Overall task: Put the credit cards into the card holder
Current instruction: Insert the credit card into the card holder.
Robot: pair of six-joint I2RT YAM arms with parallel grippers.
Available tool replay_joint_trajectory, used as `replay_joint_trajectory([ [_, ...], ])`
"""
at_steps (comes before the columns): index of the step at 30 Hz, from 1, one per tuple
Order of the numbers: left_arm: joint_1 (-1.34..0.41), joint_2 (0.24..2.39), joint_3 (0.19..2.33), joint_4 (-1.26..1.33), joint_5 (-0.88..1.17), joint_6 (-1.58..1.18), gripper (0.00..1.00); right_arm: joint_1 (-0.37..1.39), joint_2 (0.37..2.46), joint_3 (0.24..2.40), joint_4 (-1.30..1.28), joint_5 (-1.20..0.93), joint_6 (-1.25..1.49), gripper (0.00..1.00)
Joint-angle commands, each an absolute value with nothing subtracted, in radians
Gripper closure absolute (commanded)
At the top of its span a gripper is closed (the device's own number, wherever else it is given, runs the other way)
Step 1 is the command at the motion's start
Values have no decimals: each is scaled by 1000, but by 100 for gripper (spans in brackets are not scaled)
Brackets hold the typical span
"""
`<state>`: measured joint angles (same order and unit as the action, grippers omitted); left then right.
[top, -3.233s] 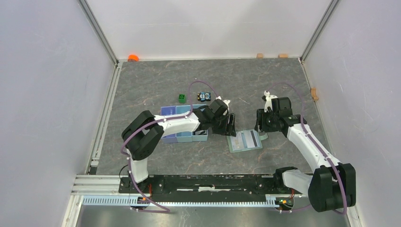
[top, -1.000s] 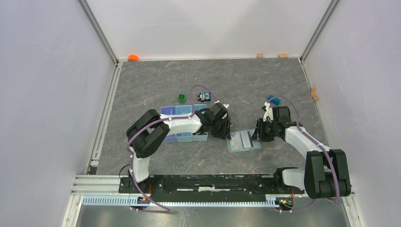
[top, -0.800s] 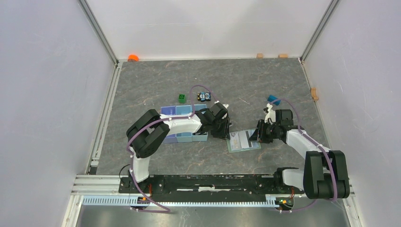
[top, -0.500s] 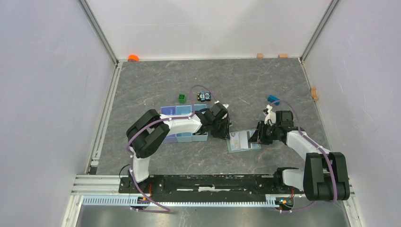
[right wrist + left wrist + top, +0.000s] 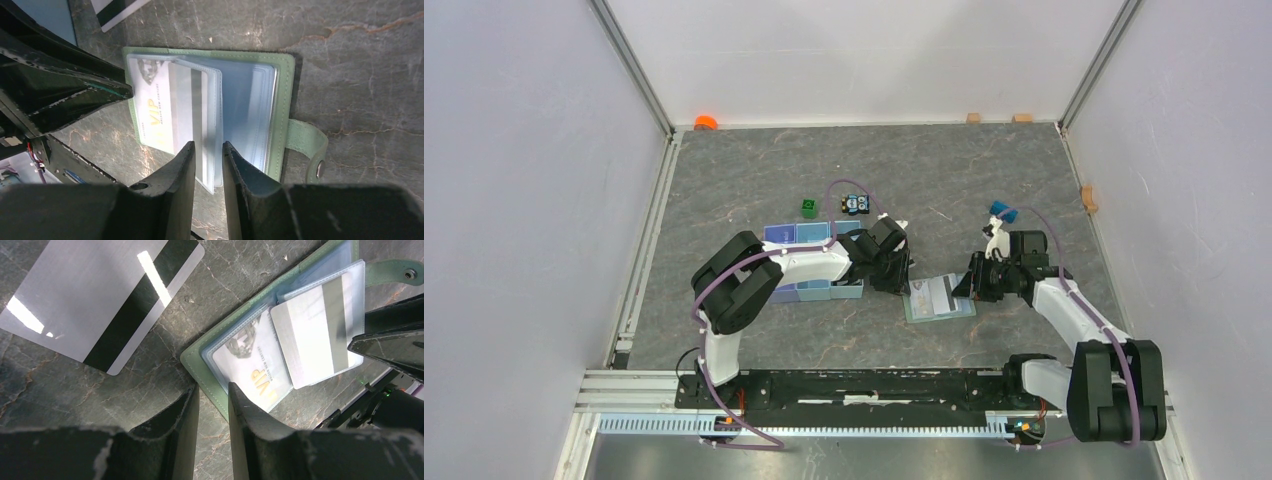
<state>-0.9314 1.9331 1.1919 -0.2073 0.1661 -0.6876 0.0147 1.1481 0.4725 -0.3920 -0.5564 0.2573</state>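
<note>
2 grippers meet at the card holder (image 5: 283,110), which lies open on the stone table (image 5: 754,170) between the arms. Its green cover is down and its snap tab (image 5: 306,146) sticks out on the right arm's side.

The left gripper (image 5: 212,388) has its jaws a narrow gap apart. They straddle the holder's left green edge, and bare tabletop shows between them. The right gripper (image 5: 208,145) is likewise slightly parted. The free edge of a clear sleeve page (image 5: 216,125) stands in its gap, though I cannot tell whether either pad touches it.

3 cards show:
- 1 VIP card (image 5: 250,372) with gold lettering sits in the holder's left pocket.
- 1 whitish card (image 5: 312,335) with a grey band lies at the raised clear page; how far in it sits is unclear.
- 1 silver card (image 5: 95,305) with a dark stripe lies flat on the table, outside the holder, near its left edge and not touching it.

1 light blue tray (image 5: 796,235) sits partly under the left arm, to the left of the holder. Behind the tray stand 1 green cube (image 5: 809,207) and 1 small toy (image 5: 854,204).
</note>
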Motion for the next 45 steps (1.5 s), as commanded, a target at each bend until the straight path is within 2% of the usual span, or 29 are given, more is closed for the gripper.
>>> replay_joint_trajectory([
  [1,-936,1946,1215,-231,159,-657,65,45,1118,536,-401,-532,248,69],
  [14,-934,1926,1216,-215,172,-672,65,249,1125,627,-436,-368,289,67],
  [19,-926,1889,1224,-214,174,-656,61,323,1134,613,-411,-339,331,67],
  [36,-849,1625,1176,-327,132,-592,53,445,1154,609,-329,-342,405,64],
  [41,-803,1525,1176,-395,119,-548,46,449,1131,648,-361,-293,368,58],
  [45,-739,1438,1183,-460,115,-507,30,451,1096,705,-381,-238,331,43],
])
